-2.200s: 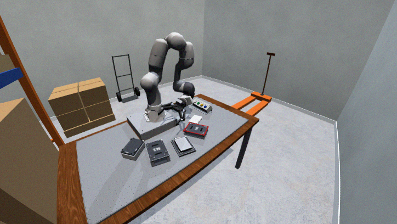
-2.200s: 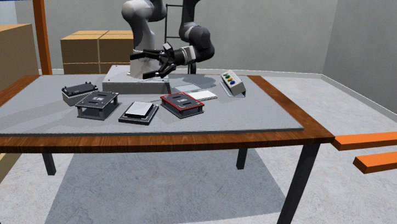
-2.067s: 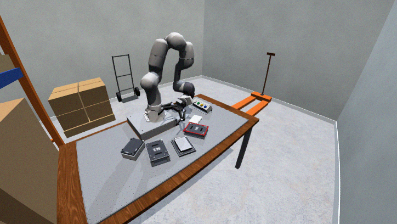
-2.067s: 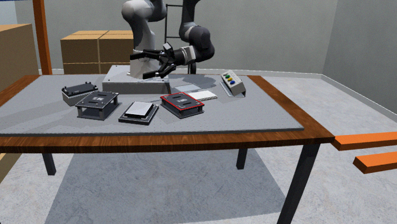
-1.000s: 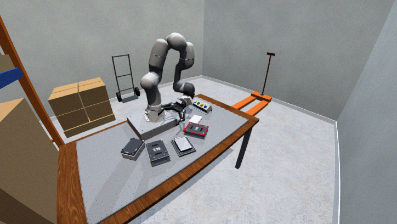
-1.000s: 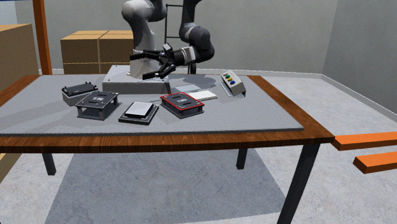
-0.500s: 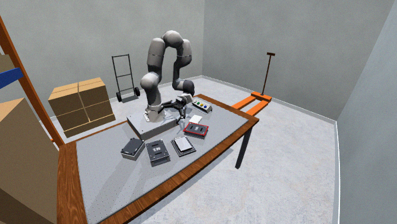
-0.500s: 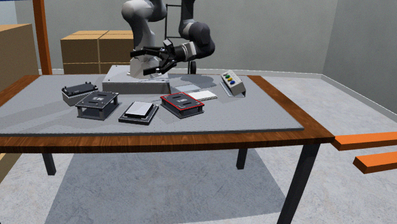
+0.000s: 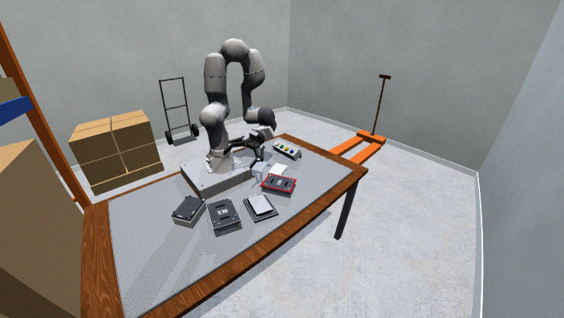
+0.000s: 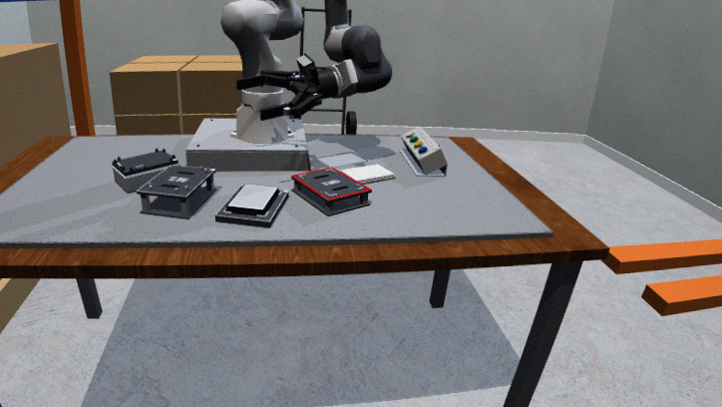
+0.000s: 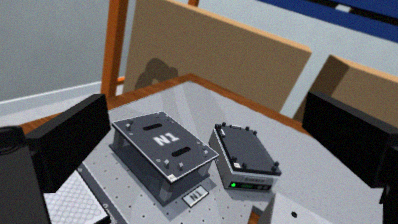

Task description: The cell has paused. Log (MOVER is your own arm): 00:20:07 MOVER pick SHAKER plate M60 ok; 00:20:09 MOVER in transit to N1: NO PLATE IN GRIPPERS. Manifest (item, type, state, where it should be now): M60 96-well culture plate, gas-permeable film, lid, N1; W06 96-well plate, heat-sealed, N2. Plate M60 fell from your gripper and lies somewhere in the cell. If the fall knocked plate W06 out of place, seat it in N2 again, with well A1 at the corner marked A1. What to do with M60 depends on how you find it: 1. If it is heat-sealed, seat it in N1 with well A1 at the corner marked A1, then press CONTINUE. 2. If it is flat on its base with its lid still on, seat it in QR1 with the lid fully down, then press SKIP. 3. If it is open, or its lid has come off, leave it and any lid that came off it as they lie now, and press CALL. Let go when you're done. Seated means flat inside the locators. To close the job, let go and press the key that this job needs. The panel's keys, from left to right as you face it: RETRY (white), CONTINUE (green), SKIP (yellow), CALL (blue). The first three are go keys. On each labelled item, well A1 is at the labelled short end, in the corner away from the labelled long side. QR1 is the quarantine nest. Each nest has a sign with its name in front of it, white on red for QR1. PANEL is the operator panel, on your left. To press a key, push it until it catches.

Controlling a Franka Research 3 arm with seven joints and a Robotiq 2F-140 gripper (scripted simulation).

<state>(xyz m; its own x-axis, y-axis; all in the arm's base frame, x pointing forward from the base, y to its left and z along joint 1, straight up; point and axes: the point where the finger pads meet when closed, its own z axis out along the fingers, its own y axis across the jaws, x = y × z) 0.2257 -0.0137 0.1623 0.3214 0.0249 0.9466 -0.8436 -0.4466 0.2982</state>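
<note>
While the gripper (image 10: 275, 96) hung fully open and empty above the base, M60 (image 10: 368, 173) lay on the table beside QR1 (image 10: 330, 188), its lid apparently off nearby (image 10: 342, 160), so CALL seemed likely.

"N1" is printed in white on the dark top plate of the raised nest (image 11: 162, 147); the same "N1" is read on the small white sign (image 11: 196, 195) set on the surface before it
</note>
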